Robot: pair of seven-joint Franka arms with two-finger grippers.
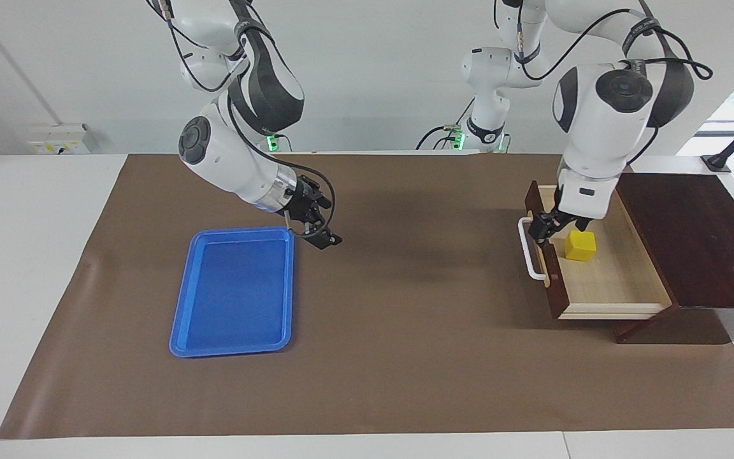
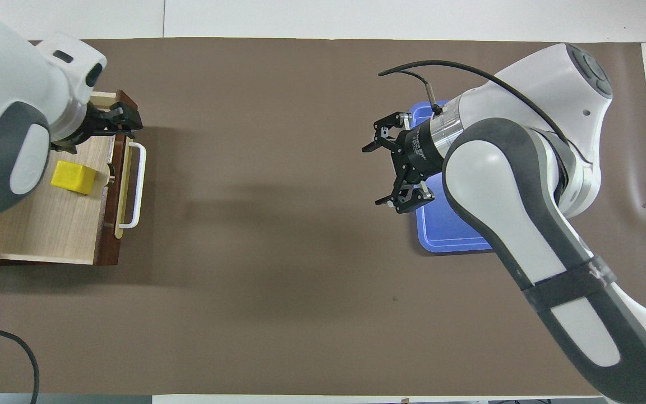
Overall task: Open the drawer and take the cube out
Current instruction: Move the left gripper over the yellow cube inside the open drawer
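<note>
The cube (image 1: 580, 245) (stiff, likely light) suits a flat-sided pinch; left gripper (image 1: 548, 231) open, right gripper (image 2: 390, 171) open.

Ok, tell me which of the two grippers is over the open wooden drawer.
The left gripper: it hangs over the dark brown wooden drawer, beside the small yellow cube. The right gripper waits by the flat blue plastic tray.

left gripper (image 1: 548, 228) raised, right gripper (image 2: 391, 163) open, raised
</note>
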